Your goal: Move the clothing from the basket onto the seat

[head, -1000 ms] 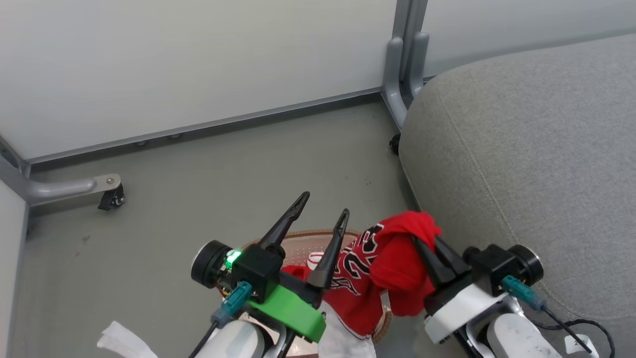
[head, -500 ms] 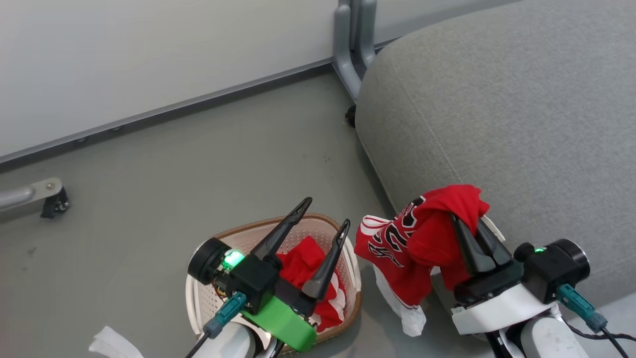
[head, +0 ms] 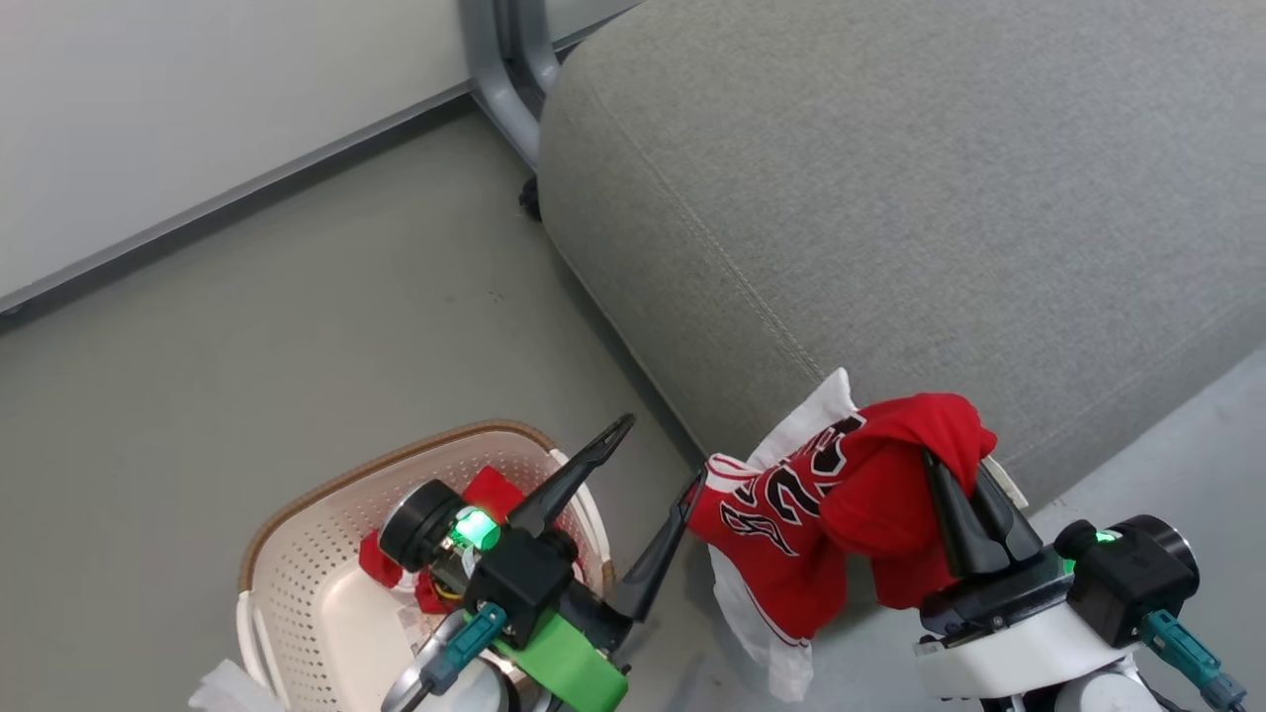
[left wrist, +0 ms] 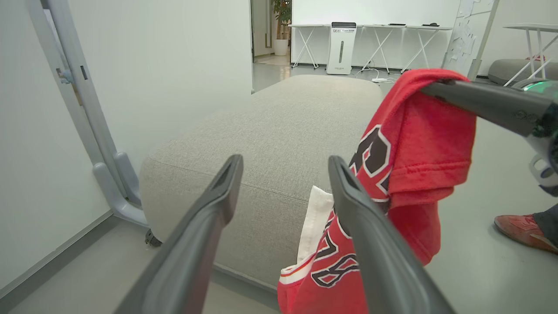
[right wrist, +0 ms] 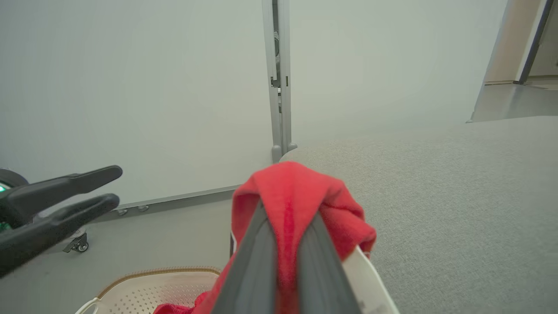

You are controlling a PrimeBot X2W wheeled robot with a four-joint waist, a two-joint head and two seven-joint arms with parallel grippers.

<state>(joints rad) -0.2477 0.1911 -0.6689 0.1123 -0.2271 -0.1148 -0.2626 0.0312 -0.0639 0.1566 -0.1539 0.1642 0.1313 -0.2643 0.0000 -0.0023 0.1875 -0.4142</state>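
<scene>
My right gripper (head: pixel 954 465) is shut on the bunched red jersey (head: pixel 791 514) with black "23". The jersey hangs in the air against the front edge of the grey seat (head: pixel 890 198), its white-trimmed hem dangling toward the floor. In the right wrist view the fingers (right wrist: pixel 288 209) pinch a red fold of jersey (right wrist: pixel 296 187) beside the seat (right wrist: pixel 436 196). My left gripper (head: pixel 661 452) stands open and empty above the right rim of the cream basket (head: pixel 326 485). More red clothing (head: pixel 492 491) lies in the basket, partly hidden by my left wrist. The left wrist view shows the open fingers (left wrist: pixel 285 161) facing the seat (left wrist: pixel 279 131) and jersey (left wrist: pixel 418 144).
A grey partition post with a caster (head: pixel 530 198) stands by the seat's far left corner, along a pale wall. Something white (head: pixel 223 687) on my left arm shows left of the basket. A person's red shoe (left wrist: pixel 523 231) rests on the floor at the right of the left wrist view.
The head camera has swung right, shifting the whole picture left. My right gripper has carried the jersey from over the basket to the seat's front edge. The left gripper stays open.
</scene>
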